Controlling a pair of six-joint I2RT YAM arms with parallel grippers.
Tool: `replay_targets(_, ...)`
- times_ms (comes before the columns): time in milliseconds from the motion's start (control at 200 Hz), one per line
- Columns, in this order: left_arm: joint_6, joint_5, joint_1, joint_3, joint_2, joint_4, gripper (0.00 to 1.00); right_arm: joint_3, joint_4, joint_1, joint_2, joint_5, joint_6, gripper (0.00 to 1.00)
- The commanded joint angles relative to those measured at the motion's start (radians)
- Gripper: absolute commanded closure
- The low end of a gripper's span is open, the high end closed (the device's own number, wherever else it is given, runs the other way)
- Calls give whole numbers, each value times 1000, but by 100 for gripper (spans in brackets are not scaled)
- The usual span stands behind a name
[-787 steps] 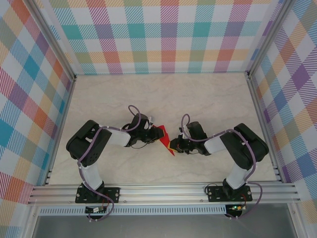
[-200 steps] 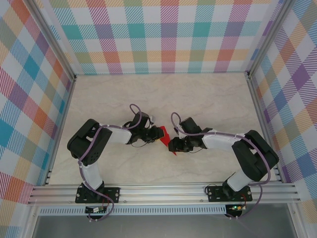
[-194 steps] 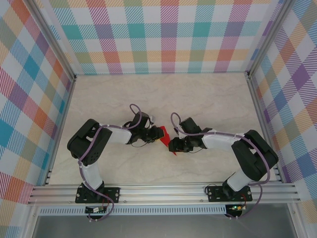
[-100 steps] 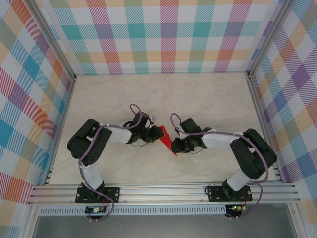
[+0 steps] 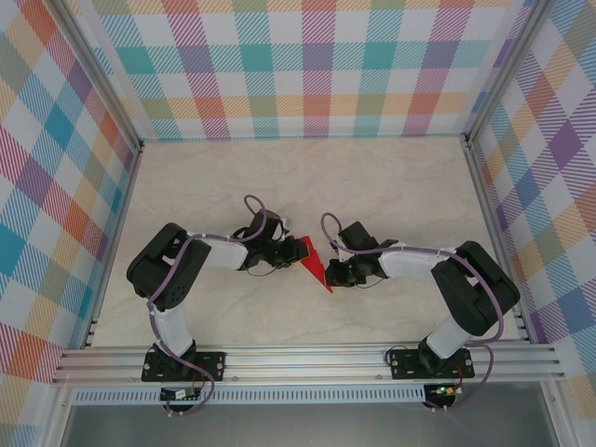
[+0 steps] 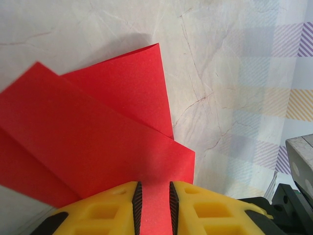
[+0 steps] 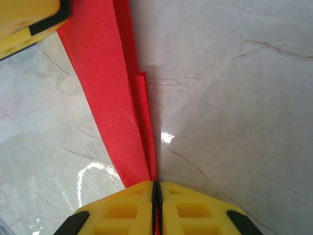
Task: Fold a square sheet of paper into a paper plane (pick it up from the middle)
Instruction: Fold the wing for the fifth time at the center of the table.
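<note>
The red sheet of paper (image 5: 313, 258) lies folded into a narrow pointed shape on the table between my two grippers. My left gripper (image 5: 291, 253) stands over its left part. In the left wrist view its jaws (image 6: 155, 196) are a little apart, and the flat layered paper (image 6: 98, 132) runs under both fingers. My right gripper (image 5: 329, 272) meets the paper from the right. In the right wrist view it (image 7: 156, 188) is shut on the near end of the long folded strip (image 7: 110, 93). A left fingertip (image 7: 29, 19) rests on the strip's far end.
The marble-patterned tabletop (image 5: 307, 186) stretches behind the grippers. Checked walls with metal rails (image 5: 126, 140) close it in on three sides. The arm bases are bolted to the front rail (image 5: 298, 363).
My right gripper has closed onto the paper's edge. The left gripper has kept its place over the paper. The paper looks slightly narrower from above.
</note>
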Motion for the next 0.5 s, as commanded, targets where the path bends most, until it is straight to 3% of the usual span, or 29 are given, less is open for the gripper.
replay_targets(0, 27, -39, -11, -3, 78, -68, 76, -9, -44, 7, 40, 25, 16, 89)
replay_targets(370, 38, -49, -11, 8, 92, -110, 77, 25, -66, 4, -124, 31, 79, 82)
replay_targets(495, 43, -50, -11, 8, 91, -114, 77, 26, 22, 4, -125, -91, 94, 86)
